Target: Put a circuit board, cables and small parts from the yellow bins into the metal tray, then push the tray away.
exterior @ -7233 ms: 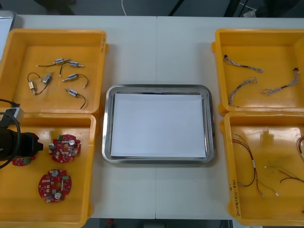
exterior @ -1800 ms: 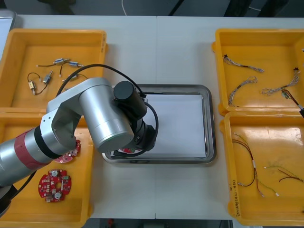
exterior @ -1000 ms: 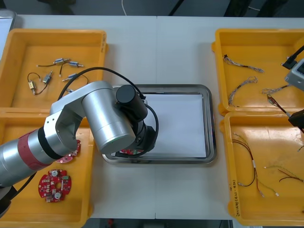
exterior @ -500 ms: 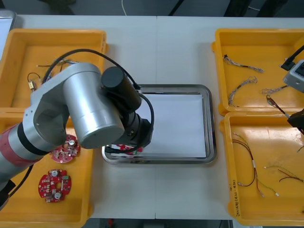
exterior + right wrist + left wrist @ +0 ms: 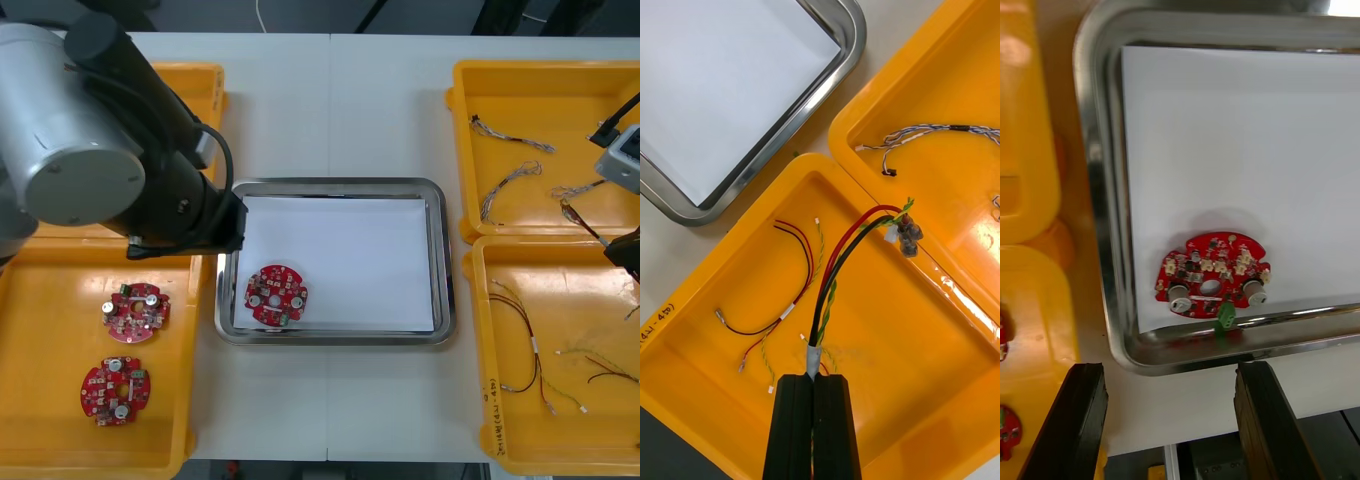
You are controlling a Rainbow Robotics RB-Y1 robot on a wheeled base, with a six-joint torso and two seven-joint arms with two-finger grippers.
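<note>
Front view: can't read most of far-left bin [image 5: 212, 78], buried under left arm [image 5: 70, 130] at 10 o'clock of tray [image 5: 335, 186]. Right arm [image 5: 622, 165] clipped by the 3 o'clock edge, over the seam between far-right bin [image 5: 540, 90] and near-right bin [image 5: 560, 300]. Left wrist view: got left gripper [image 5: 1169, 367] spread wide, nothing in it, board [image 5: 1212, 274] beyond it. Right wrist view: got right gripper [image 5: 816, 379] pinched narrow on a cable [image 5: 836, 277] over near-right bin; red, black and green-yellow twisted strands, end fitting hard to make out. Back in front view: board flat on white liner [image 5: 350, 250] at tray's 7 o'clock, near the rim; open liner from 12 round to 5 o'clock. Two more round red boards [image 5: 135, 310] in near-left bin [image 5: 60, 290]. Shiny rounded rim, glossy plastic bins.
</note>
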